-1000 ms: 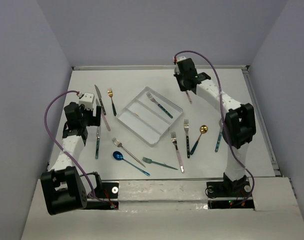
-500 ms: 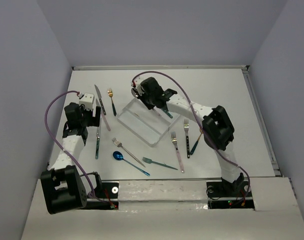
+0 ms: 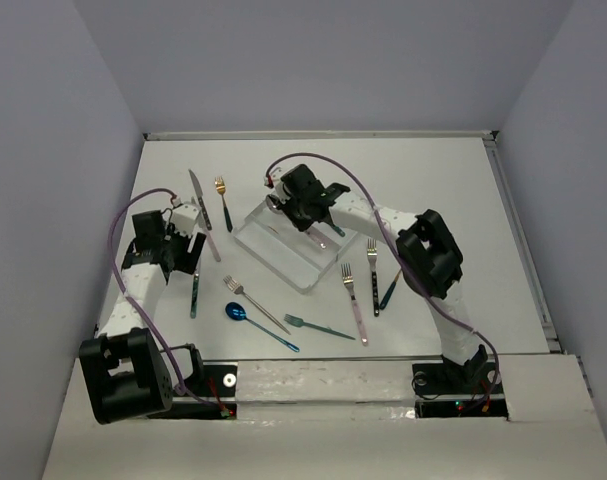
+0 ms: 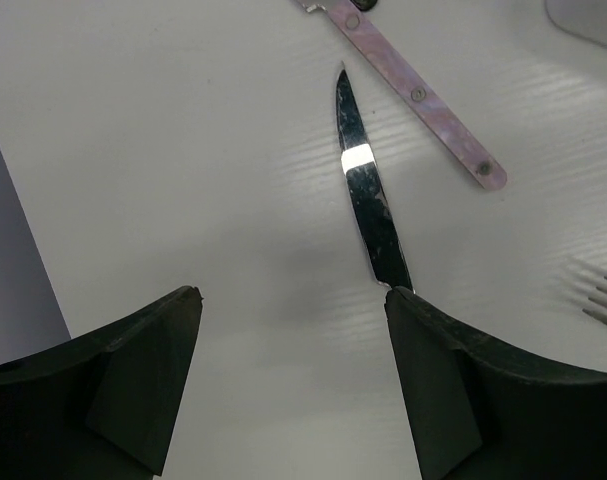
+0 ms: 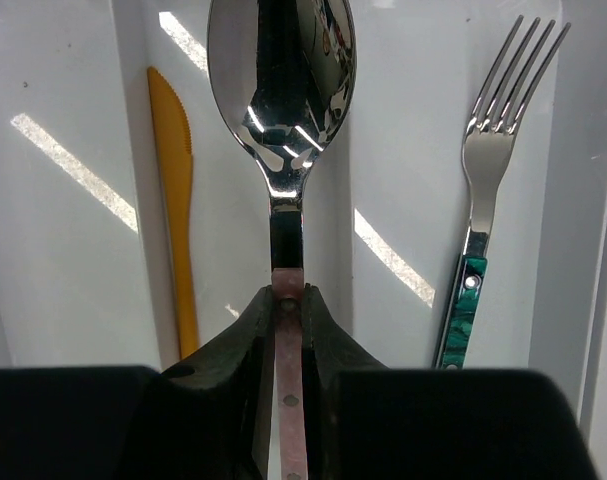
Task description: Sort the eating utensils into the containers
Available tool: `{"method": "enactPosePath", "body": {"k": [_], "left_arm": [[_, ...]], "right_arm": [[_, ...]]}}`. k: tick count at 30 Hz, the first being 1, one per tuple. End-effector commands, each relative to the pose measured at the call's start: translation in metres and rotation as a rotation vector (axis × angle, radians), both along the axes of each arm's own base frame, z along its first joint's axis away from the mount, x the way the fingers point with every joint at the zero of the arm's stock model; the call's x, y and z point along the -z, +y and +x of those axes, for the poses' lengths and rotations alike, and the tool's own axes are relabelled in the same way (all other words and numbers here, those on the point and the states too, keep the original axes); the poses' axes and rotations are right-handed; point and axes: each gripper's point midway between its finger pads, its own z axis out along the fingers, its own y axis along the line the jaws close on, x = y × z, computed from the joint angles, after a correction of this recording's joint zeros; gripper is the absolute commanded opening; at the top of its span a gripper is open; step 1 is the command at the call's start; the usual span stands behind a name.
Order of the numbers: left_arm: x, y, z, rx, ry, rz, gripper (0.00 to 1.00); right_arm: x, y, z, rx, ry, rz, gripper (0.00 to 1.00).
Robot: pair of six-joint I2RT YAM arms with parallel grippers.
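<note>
- Right gripper (image 5: 288, 300): jaws pinched tight on the pink handle of a silver mirror-bowl spoon (image 5: 281, 70); the bowl points away from the wrist.
- Spoon hangs over the middle compartment of the white three-compartment rectangular tray (image 5: 63, 250). Can't tell whether it touches the floor.
- Same compartment, left of the spoon: a slim orange-yellow knife (image 5: 173, 170) lying flat along the channel.
- Next compartment to the right: a silver fork with a green marbled handle (image 5: 493, 150), tines away from the wrist.
- Left gripper (image 4: 291, 300): jaws spread wide, nothing between them, low over the white table (image 4: 163, 150).
- Silver knife blade (image 4: 368, 200) lies on the table; its near end meets the right-hand finger and its tip points away.
- Just beyond the tip: a flat pink riveted handle (image 4: 413, 95), lying diagonally, apart from the blade.
- Top view: loose utensils near the tray's front edge are a blue spoon (image 3: 238, 312), a teal fork (image 3: 318, 327) and a pink-handled fork (image 3: 353, 300); a gold-headed fork (image 3: 223, 200) lies left of the tray.
</note>
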Motion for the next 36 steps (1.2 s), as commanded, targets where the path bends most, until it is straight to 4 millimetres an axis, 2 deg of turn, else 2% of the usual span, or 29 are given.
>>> {"method": "enactPosePath", "body": {"k": [1,3,4,7,8,9,15,18,24,27,28,33,36], "left_arm": [[0.007,-0.003,-0.027,0.070,0.133,0.028,0.87],[0.012,-0.005,-0.030,0.083,0.161,0.024,0.87],[0.014,-0.005,-0.032,0.088,0.175,0.027,0.87],[0.022,-0.010,-0.035,0.109,0.230,0.009,0.87],[0.021,-0.013,-0.034,0.118,0.237,0.000,0.87],[0.024,-0.019,-0.038,0.140,0.263,-0.026,0.87],[0.034,-0.030,-0.044,0.179,0.341,-0.062,0.87],[0.048,-0.033,-0.052,0.180,0.411,-0.067,0.84],[0.065,-0.029,-0.061,0.131,0.479,-0.055,0.76],[0.070,-0.030,-0.056,0.112,0.474,-0.061,0.75],[0.071,-0.031,-0.055,0.109,0.478,-0.063,0.73],[0.092,-0.025,-0.064,0.076,0.552,-0.044,0.50],[0.096,-0.026,-0.069,0.072,0.574,-0.050,0.44]], "right_arm": [[-0.012,0.014,-0.004,0.006,-0.011,0.061,0.00],[-0.010,0.013,-0.004,0.018,-0.003,0.064,0.11],[-0.010,0.013,-0.004,0.025,-0.004,0.064,0.27],[-0.017,0.012,-0.005,0.032,-0.003,0.075,0.51],[-0.020,0.011,-0.006,0.035,-0.006,0.079,0.53],[-0.022,0.011,-0.006,0.037,-0.007,0.080,0.55],[-0.029,0.005,-0.007,0.052,-0.021,0.078,0.55],[-0.032,0.004,-0.007,0.056,-0.029,0.077,0.55],[-0.029,-0.002,-0.005,0.077,-0.039,0.055,0.55],[-0.025,-0.004,-0.005,0.075,-0.040,0.042,0.55],[-0.023,-0.004,-0.005,0.076,-0.039,0.036,0.55],[-0.019,-0.011,-0.004,0.091,-0.049,0.011,0.55],[-0.021,-0.013,-0.003,0.097,-0.060,0.007,0.55]]}}
